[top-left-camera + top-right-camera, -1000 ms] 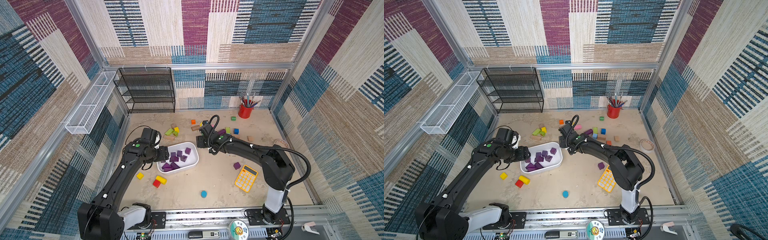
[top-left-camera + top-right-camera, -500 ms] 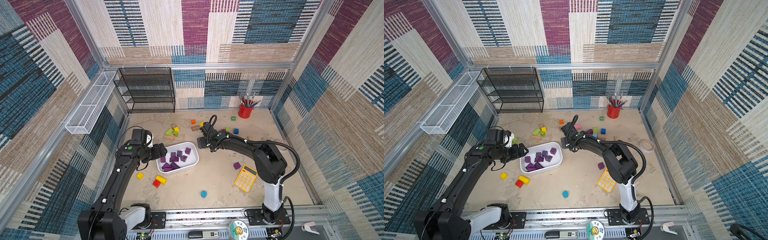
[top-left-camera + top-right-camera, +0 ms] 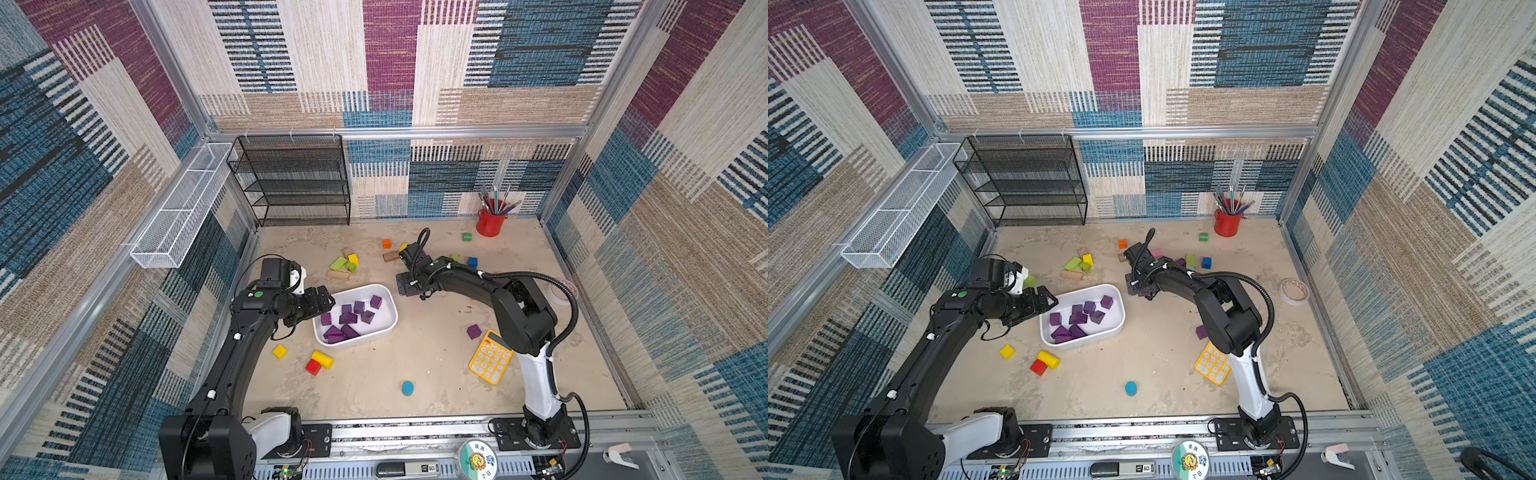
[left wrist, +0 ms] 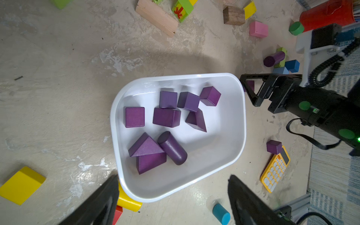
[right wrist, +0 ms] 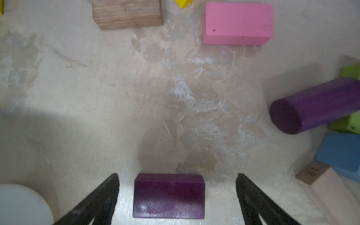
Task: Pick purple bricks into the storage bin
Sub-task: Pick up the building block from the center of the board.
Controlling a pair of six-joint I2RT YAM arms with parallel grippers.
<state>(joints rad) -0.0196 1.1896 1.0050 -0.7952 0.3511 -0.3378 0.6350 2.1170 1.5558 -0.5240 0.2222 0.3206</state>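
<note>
The white storage bin [image 3: 390,326] [image 3: 1119,328] [image 4: 229,140] sits mid-table and holds several purple bricks [image 3: 353,318] [image 4: 166,116]. My left gripper [image 3: 326,301] [image 4: 173,176] hangs open and empty at the bin's left end. To the bin's right, my right gripper [image 3: 409,289] [image 5: 176,175] is open and low, astride a purple oblong brick [image 5: 169,195] that lies on the table with a gap on each side. A purple cylinder [image 5: 315,105] [image 4: 274,58] leans on green and blue blocks nearby. Beside the calculator rests a purple cube [image 3: 473,331] [image 4: 274,147].
A yellow calculator [image 3: 490,361] lies at the right front, with a tape roll [image 3: 1293,291] beyond it. At the back stand a red pen cup [image 3: 490,222] and a black rack [image 3: 297,183]. A pink block [image 5: 236,23], a wooden block [image 5: 127,14] and other coloured blocks are scattered around.
Both grippers' jaws have spread wider. The left wrist drew back a little to the left from the bin. The right arm's elbow swung in toward the middle while its gripper came down.
</note>
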